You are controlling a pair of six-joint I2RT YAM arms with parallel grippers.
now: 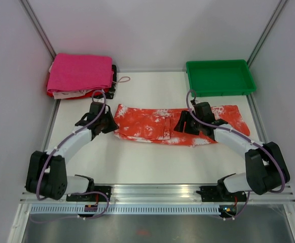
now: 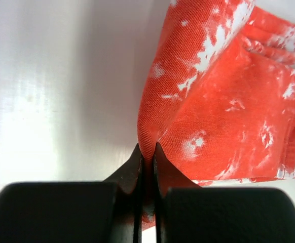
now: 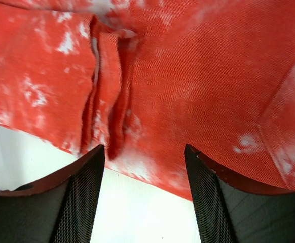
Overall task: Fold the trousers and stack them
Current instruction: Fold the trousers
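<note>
The left hand (image 2: 147,154) is pinched tight. Its two dark fingers (image 2: 132,172) press together on a ridge of cloth at the left end of the trousers (image 1: 152,125), and the fabric rises into a narrow fold between them. The right hand (image 3: 145,167) is spread wide and has hold of nothing. Its mesh-faced pads (image 3: 81,197) straddle the near edge of the trousers, with a puckered seamed strip (image 3: 109,101) running up from the left pad; whether that is a fly or a pocket edge I cannot tell. In the top view this hand sits over the right-of-middle part of the garment.

The trousers lie as a long flat band across the middle of the worktop (image 1: 137,162), running left to right between the two arms. At the far left corner sits a folded magenta-pink cloth (image 1: 81,73), and at the far right a green tray (image 1: 218,76). Both are apart from the trousers.

The fabric looks thin, light and limp. It will likely sag between any two holds, and a pull from one point alone would drag and crumple it. The woven surface should give the fingers decent purchase. Edges, hems and the waistband, where layers double up, are the sensible places to hold. The right hand should close on the near edge through all the layers, so the band lifts evenly.
</note>
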